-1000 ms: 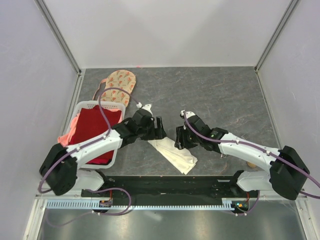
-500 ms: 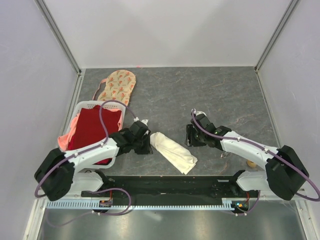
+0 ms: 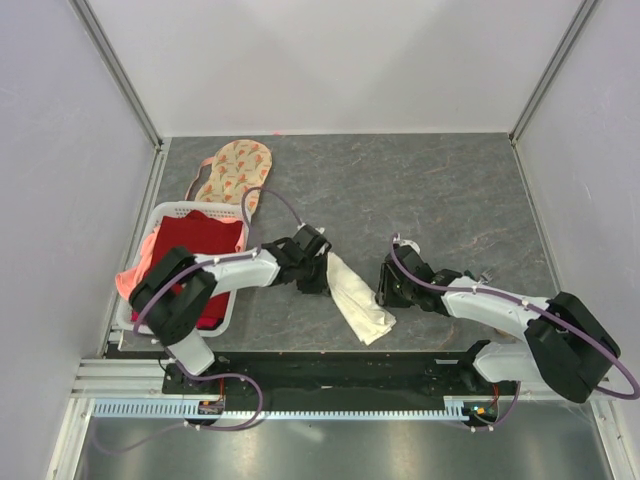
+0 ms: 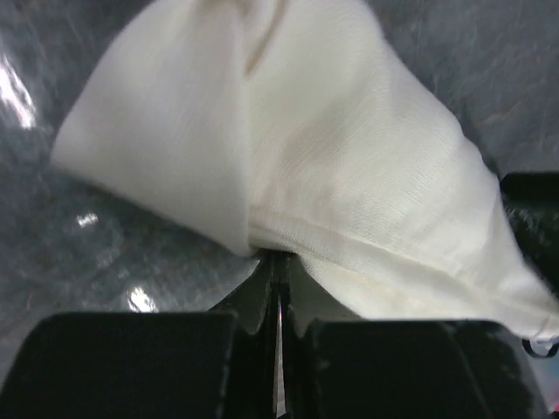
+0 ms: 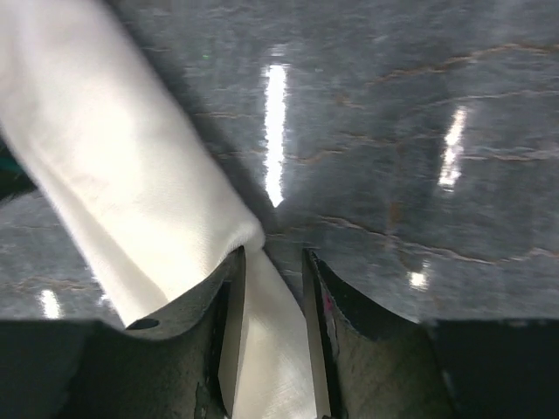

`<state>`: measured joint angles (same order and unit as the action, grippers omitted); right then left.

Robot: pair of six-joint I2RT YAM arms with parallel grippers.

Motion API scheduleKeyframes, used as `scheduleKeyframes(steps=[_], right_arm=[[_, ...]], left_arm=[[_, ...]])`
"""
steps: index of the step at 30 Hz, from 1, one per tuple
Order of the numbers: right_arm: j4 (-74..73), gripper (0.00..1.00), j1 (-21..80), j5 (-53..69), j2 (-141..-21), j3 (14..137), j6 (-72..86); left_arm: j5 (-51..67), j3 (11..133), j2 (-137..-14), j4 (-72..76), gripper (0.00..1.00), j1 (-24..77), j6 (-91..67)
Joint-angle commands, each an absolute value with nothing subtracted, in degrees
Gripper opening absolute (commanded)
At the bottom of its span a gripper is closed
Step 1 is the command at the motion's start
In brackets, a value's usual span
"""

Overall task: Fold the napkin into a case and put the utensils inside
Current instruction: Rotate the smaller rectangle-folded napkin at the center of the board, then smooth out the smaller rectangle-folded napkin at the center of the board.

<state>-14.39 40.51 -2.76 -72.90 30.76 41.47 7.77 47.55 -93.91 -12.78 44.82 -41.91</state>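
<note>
The cream-white napkin (image 3: pixel 360 300) lies as a narrow folded strip running diagonally on the grey table (image 3: pixel 440 190). My left gripper (image 3: pixel 322 278) is at the strip's upper left end. In the left wrist view the gripper (image 4: pixel 278 255) is shut, with the hem of the napkin (image 4: pixel 332 157) pinched at the tips. My right gripper (image 3: pixel 385 293) is at the strip's right side. In the right wrist view it (image 5: pixel 272 257) stands open, with the end of the napkin (image 5: pixel 131 175) lying between the fingers. I cannot make out the utensils.
A white basket (image 3: pixel 232 213) holding a red cloth (image 3: pixel 190 260) stands at the left, with a pink cloth (image 3: pixel 135 275) hanging over its rim. A peach floral-print cloth (image 3: pixel 238 170) lies behind it. Walls close in the table on three sides.
The left gripper went from open to shut and moved right onto the napkin's upper end, which has drawn narrower. The right gripper slid nearer, onto the napkin's edge, and its jaws narrowed.
</note>
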Motion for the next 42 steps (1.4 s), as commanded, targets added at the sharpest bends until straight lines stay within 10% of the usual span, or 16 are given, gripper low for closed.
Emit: scheduleKeyframes(steps=[1, 18, 42], right_arm=[[-10.11, 0.4, 44.47, -0.09, -75.23, 29.08, 46.49], [-37.27, 0.64, 54.75, -8.09, -73.99, 53.96, 34.71], [-30.67, 0.58, 60.29, -9.75, -89.47, 55.11, 37.62]], left_arm=[[3.7, 56.06, -100.53, -13.52, 0.02, 42.98, -36.83], [18.62, 34.82, -75.78, -6.78, 0.18, 44.38, -47.28], [22.06, 27.86, -81.03, 8.52, 0.17, 46.14, -56.42]])
